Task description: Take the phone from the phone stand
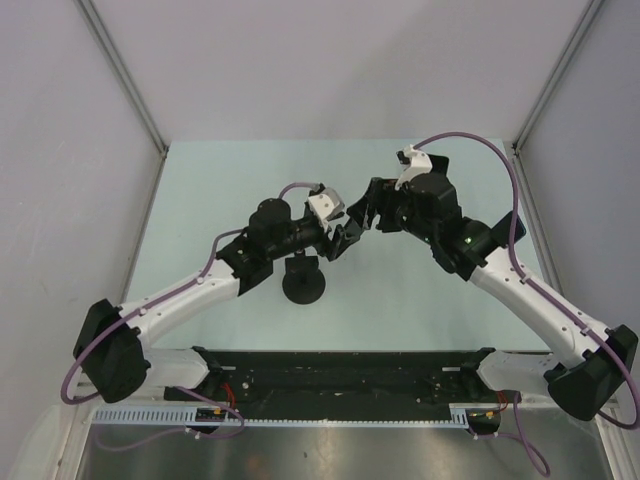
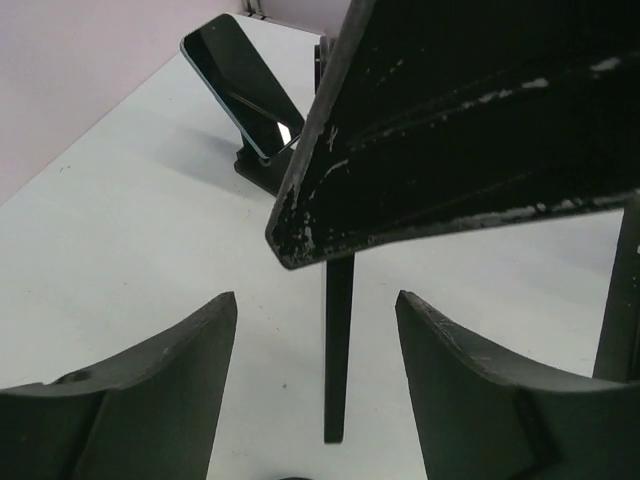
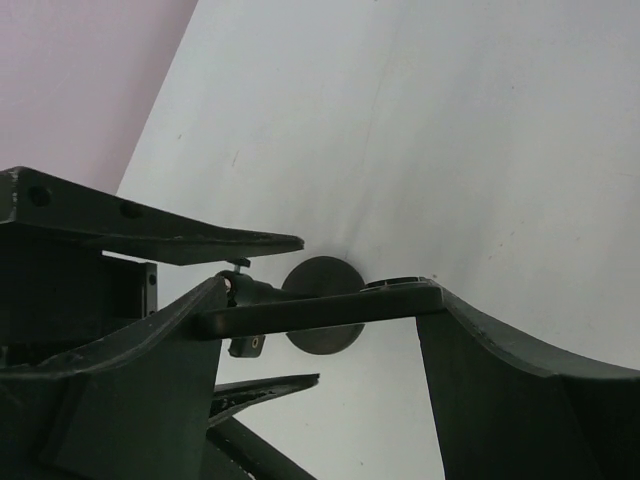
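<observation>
In the left wrist view a phone [image 2: 240, 85] with a dark screen and teal edge leans on a black stand [image 2: 262, 168], far off at top left. It is partly hidden in the top view. My left gripper [image 1: 343, 238] [image 2: 317, 300] is open and empty above the table's middle. My right gripper [image 1: 362, 215] [image 3: 327, 283] faces it closely, its fingers wide apart. A flat black bar [image 3: 320, 310] spans the gap between them. I cannot tell what it is or whether it is gripped. A thin bar [image 2: 338, 350] also shows in the left wrist view.
A black stand with a round base [image 1: 303, 283] sits under my left wrist and also shows in the right wrist view [image 3: 322, 340]. One right finger [image 2: 450, 130] fills the upper right of the left wrist view. Grey walls enclose the pale table [image 1: 220, 180].
</observation>
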`<state>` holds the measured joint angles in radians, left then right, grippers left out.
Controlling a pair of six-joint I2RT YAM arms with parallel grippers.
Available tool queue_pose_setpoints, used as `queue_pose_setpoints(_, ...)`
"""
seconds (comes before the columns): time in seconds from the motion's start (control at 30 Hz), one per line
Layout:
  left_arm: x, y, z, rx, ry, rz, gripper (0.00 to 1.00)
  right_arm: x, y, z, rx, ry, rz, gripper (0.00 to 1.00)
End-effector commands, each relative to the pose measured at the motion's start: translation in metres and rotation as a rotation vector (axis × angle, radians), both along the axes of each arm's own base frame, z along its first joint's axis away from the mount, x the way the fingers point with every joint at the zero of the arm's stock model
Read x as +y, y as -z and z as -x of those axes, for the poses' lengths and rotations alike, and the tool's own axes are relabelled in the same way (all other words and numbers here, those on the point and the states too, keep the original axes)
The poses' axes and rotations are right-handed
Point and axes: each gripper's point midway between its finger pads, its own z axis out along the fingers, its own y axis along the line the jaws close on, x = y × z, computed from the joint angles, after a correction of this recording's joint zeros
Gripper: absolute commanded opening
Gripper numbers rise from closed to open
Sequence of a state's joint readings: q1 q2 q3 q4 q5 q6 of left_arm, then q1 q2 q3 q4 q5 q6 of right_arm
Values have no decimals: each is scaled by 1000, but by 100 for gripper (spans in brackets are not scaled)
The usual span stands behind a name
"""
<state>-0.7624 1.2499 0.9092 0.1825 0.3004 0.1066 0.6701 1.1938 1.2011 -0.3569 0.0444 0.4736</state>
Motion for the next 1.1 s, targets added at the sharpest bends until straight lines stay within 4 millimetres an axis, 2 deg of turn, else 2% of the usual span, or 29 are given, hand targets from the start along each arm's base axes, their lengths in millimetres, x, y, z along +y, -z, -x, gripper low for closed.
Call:
queue_pose_setpoints(0.0, -16, -35, -7, -135, 53, 46, 64, 11, -55, -10, -119, -1, -138, 0)
queue_pose_setpoints(0.03, -16, -35, -8, -137, 51, 46, 58, 11, -56, -10, -120, -4, -139, 0)
queue_pose_setpoints(0.07, -16, -34, -8, -141, 55, 44, 38, 11, -55, -12, -119, -2, -140, 0)
queue_pose_setpoints(0.13, -14, -33, -9, -149, 44, 46, 16, 13, -55, -11, -120, -11, -137, 0)
queue_pose_setpoints(0.17, -12, -33, -10, -154, 38, 48, 0, 13, -52, -12, -116, -11, -130, 0)
queue_pose_setpoints(0.3, -3, -31, -14, -152, 8, 58, 0, 13, -47, -14, -127, -19, -95, 0)
queue_pose_setpoints(0.37, 5, -34, -18, -124, -21, 85, 0, 12, -49, -14, -149, -32, -83, 9)
queue_pose_setpoints(0.4, 8, -35, -20, -111, -31, 95, 1, 10, -55, -13, -167, -36, -85, 31)
queue_pose_setpoints(0.43, 14, -37, -25, -96, -47, 109, 0, 12, -57, -9, -177, -61, -88, 43)
queue_pose_setpoints(0.47, 18, -39, -27, -61, -58, 134, 1, 10, -61, -8, -200, -69, -77, 62)
queue_pose_setpoints(0.6, 41, -47, -45, 20, -123, 206, 0, -2, -66, -7, -246, -80, -32, 87)
queue_pose_setpoints(0.63, 53, -48, -56, 31, -160, 218, 0, -7, -67, -7, -254, -75, -20, 90)
queue_pose_setpoints(0.7, 63, -51, -66, 67, -195, 246, 0, -18, -62, -9, -258, -59, 27, 96)
queue_pose_setpoints(0.73, 78, -52, -77, 80, -237, 264, 0, -21, -63, -9, -259, -62, 31, 98)
queue_pose_setpoints(0.77, 81, -51, -80, 124, -238, 287, 0, -31, -65, -6, -260, -54, 34, 100)
queue_pose_setpoints(0.87, 102, -47, -102, 140, -300, 292, 1, -39, -68, 3, -291, -69, 60, 100)
queue_pose_setpoints(0.9, 107, -41, -111, 156, -325, 287, 1, -43, -66, 3, -301, -57, 71, 100)
queue_pose_setpoints(0.93, 125, -36, -125, 169, -373, 290, 0, -46, -57, 3, -298, -51, 88, 100)
queue_pose_setpoints(1.0, 139, -31, -139, 226, -389, 305, 0, -51, -56, 3, -305, -35, 83, 100)
queue_pose_setpoints(1.03, 159, -12, -158, 274, -444, 297, 0, -52, -49, 3, -291, -32, 87, 100)
queue_pose_setpoints(1.07, 167, 2, -165, 321, -467, 280, 0, -52, -47, 3, -287, -30, 85, 100)
